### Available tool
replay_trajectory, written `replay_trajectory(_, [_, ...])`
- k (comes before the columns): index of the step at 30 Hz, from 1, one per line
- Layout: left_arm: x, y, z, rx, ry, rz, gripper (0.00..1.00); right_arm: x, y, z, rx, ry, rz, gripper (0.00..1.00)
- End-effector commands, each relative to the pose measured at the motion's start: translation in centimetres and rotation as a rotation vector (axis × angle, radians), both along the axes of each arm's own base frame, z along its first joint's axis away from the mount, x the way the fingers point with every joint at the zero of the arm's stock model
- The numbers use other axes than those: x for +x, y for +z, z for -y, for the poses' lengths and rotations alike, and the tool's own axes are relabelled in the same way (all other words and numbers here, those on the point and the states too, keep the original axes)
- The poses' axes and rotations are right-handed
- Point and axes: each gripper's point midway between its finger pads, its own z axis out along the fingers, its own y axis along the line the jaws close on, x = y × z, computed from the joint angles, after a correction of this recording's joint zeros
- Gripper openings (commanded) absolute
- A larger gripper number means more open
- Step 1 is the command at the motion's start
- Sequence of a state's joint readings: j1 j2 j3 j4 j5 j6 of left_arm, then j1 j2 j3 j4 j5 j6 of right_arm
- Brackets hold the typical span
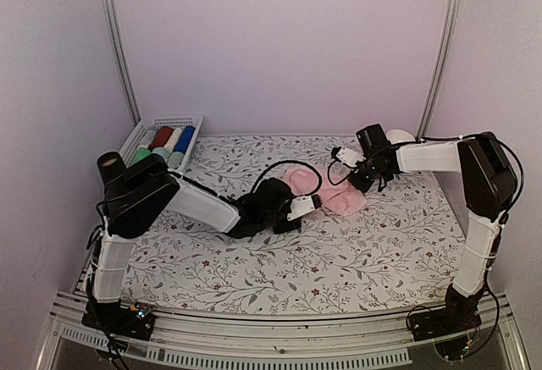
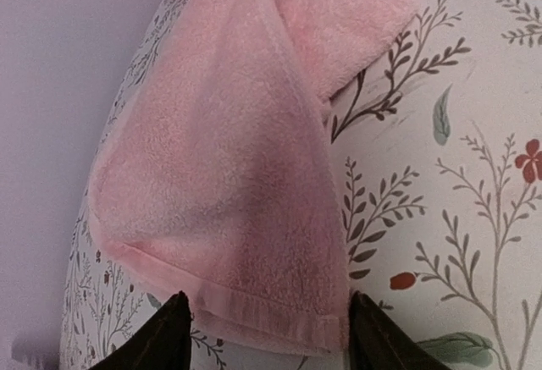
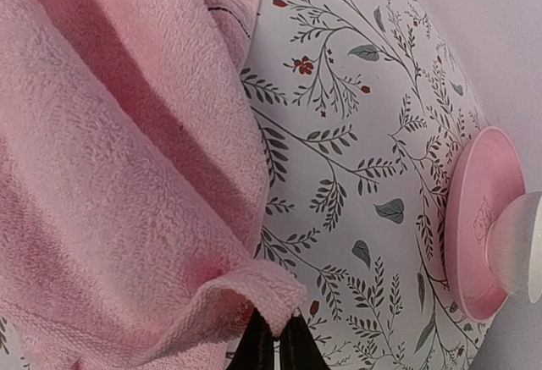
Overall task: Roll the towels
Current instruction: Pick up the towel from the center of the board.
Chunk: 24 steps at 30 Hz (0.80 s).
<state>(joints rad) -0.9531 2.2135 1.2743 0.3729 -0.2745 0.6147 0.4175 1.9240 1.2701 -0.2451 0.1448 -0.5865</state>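
My left pincer (image 2: 267,340) is spread, and its two dark fingers (image 2: 169,340) stand on either side of the hemmed edge of the pink towel (image 2: 220,192), which lies between them. My right pincer (image 3: 275,345) is pressed together, pinching a folded bit of the same towel's edge at its tips. The towel lies crumpled and partly folded over itself on the table (image 1: 339,260), about midway across and nearer the far edge than the near one, stretched between my two pincers. Past my right pincer, near the table's far right corner, a pink saucer (image 3: 474,218) carries a white cup (image 3: 518,247). At the far left corner a white basket (image 1: 140,131) holds rolled cloths (image 1: 169,143) in red, white, blue and pale green.
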Motion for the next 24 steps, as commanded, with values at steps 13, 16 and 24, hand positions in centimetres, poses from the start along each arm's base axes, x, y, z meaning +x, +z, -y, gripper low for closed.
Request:
replay_trajectory(13, [-1.2,-3.0,-1.2,0.100,0.033,-0.009,0.17,1.0,1.2,-0.1,0.028,-0.016,0.034,0.03])
replay_trajectory(16, [-1.2,-2.4,-1.0,0.078,0.027,-0.015,0.07,0.9,1.2,-0.2,0.029,-0.013,0.033,0.03])
replay_trajectory(24, [-0.9,0.9,0.4,-0.025,0.031,-0.023,0.00,0.8,1.3,-0.6,0.047,0.005,0.027,0.04])
